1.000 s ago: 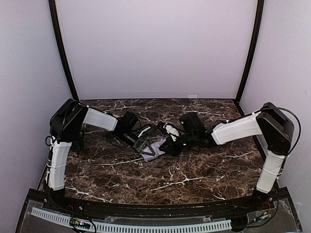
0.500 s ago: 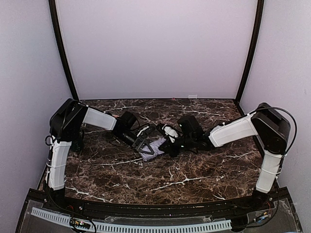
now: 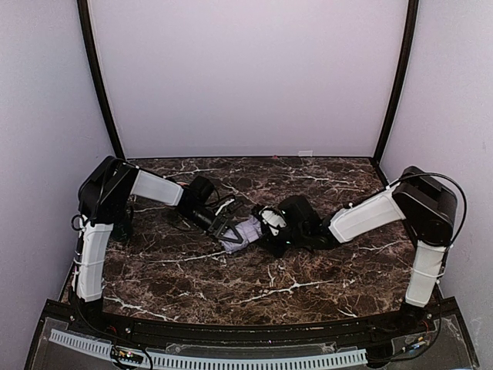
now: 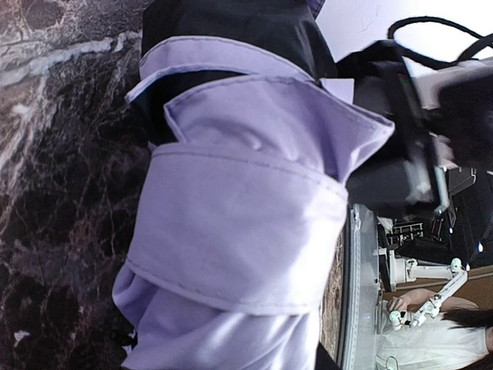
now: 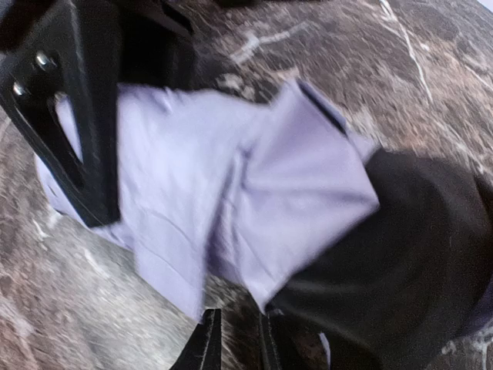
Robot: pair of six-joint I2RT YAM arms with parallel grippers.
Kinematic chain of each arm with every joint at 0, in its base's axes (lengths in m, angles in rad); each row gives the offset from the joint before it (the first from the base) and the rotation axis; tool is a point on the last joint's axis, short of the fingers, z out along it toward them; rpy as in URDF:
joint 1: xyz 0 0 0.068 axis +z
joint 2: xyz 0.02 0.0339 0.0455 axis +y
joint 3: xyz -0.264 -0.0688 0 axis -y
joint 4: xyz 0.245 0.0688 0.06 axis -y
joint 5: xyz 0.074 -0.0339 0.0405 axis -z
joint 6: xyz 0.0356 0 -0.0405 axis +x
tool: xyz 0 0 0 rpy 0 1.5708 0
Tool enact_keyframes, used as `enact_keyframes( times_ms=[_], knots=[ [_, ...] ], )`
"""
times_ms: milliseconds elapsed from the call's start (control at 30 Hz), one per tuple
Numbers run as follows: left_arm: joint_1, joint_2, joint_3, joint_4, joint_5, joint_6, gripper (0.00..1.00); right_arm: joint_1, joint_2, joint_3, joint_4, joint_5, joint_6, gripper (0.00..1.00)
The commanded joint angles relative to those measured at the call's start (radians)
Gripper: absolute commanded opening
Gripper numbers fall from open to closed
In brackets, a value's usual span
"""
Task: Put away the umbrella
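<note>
The umbrella (image 3: 248, 228) lies folded on the marble table (image 3: 254, 285) between my two grippers. In the left wrist view its lavender fabric (image 4: 246, 231) fills the frame and hides my left fingers, and black fabric shows above it. My left gripper (image 3: 226, 228) is shut on the umbrella's left end. One of its black fingers (image 5: 85, 116) lies across the fabric in the right wrist view. There the lavender folds (image 5: 231, 177) sit beside the black underside (image 5: 400, 270). My right gripper (image 5: 237, 343) hovers at the fabric edge, with its jaws a narrow gap apart. It also shows in the top view (image 3: 267, 226).
Black cables (image 3: 181, 220) lie on the table by the left arm's wrist. Lavender walls (image 3: 246, 77) close in the back and both sides. A black and clear rail (image 3: 231, 358) runs along the near edge.
My right arm has moved down, bringing its gripper up against the umbrella's right side. The left gripper and the umbrella have shifted only slightly.
</note>
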Motion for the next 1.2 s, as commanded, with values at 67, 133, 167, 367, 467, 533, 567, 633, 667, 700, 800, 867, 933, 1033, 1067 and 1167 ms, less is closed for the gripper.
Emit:
enact_keyframes(
  times_ms=[67,133,167,367,467,533,567,633,667,700,800,867,933,1033,1067,1167],
  knots=[
    [0.017,0.085,-0.04,-0.036,-0.254,0.04,0.0,-0.004,-0.031,-0.074,0.046,0.038,0.068,0.14],
    [0.016,0.082,-0.039,-0.036,-0.267,0.042,0.0,-0.005,-0.051,-0.095,0.063,-0.043,0.067,0.18],
    [0.017,0.077,-0.042,-0.033,-0.273,0.041,0.0,-0.006,-0.064,-0.112,0.073,-0.082,0.068,0.21],
    [0.016,0.017,-0.097,0.101,-0.276,-0.048,0.0,-0.055,-0.161,-0.229,0.284,-0.274,0.243,0.28],
    [0.008,-0.06,-0.158,0.23,-0.295,-0.111,0.0,-0.076,-0.15,-0.233,0.432,-0.309,0.401,0.37],
    [-0.002,-0.14,-0.218,0.344,-0.307,-0.145,0.0,-0.085,-0.115,-0.219,0.512,-0.329,0.494,0.42],
    [-0.006,-0.177,-0.247,0.403,-0.319,-0.168,0.0,-0.087,-0.094,-0.212,0.549,-0.338,0.53,0.43],
    [-0.009,-0.241,-0.298,0.513,-0.339,-0.219,0.0,-0.089,-0.06,-0.208,0.628,-0.346,0.583,0.45],
    [-0.008,-0.262,-0.32,0.555,-0.343,-0.242,0.0,-0.088,-0.048,-0.207,0.654,-0.338,0.602,0.45],
    [-0.009,-0.281,-0.342,0.61,-0.342,-0.267,0.0,-0.088,-0.041,-0.203,0.667,-0.327,0.614,0.45],
    [-0.014,-0.337,-0.415,0.779,-0.349,-0.319,0.0,-0.087,-0.047,-0.194,0.689,-0.315,0.635,0.48],
    [-0.03,-0.374,-0.45,0.852,-0.39,-0.31,0.0,-0.081,-0.06,-0.186,0.691,-0.309,0.635,0.48],
    [-0.048,-0.402,-0.461,0.864,-0.421,-0.282,0.0,-0.072,-0.064,-0.171,0.673,-0.291,0.615,0.47],
    [-0.067,-0.43,-0.466,0.869,-0.447,-0.253,0.0,-0.065,-0.043,-0.123,0.601,-0.268,0.595,0.47],
    [-0.071,-0.44,-0.473,0.885,-0.449,-0.251,0.0,-0.064,-0.035,-0.116,0.59,-0.26,0.597,0.47],
    [-0.075,-0.467,-0.492,0.919,-0.451,-0.25,0.0,-0.064,-0.033,-0.121,0.583,-0.226,0.602,0.48]
  ],
)
